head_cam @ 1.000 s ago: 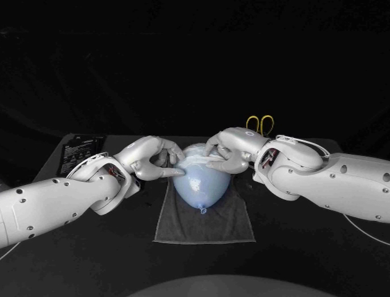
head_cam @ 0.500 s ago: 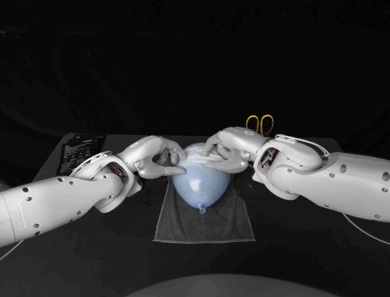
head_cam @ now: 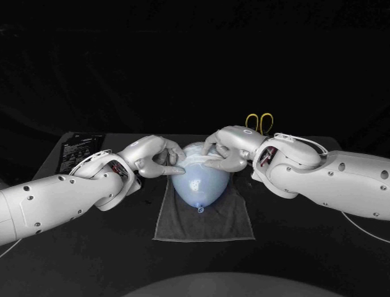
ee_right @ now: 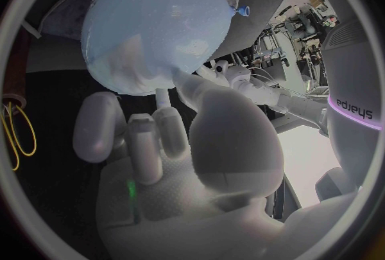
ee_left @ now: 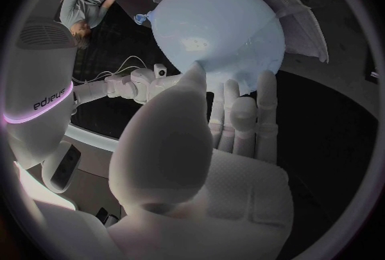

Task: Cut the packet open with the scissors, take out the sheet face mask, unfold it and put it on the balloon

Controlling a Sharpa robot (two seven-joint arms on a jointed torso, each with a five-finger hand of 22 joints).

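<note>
Nearly there. Past cutting and extracting: scissors (head_cam: 263, 122) parked behind right hand (head_cam: 230, 147), packet (head_cam: 77, 148) far left on worktop (head_cam: 319, 247). Pinning mask (head_cam: 201, 159) on balloon (head_cam: 199, 182) wide end, fingers (ee_left: 240, 112) of left hand (head_cam: 154, 154) and right gripping it. Seemingly creased; left to smooth, release.

Head camera looks down at table (head_cam: 288, 244); wrist cameras close behind, all sharing balloon (head_cam: 199, 179).

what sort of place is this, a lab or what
Most likely a robotics lab bench: a black table against a dark backdrop, with a balloon on a grey towel and yellow-handled scissors.
</note>
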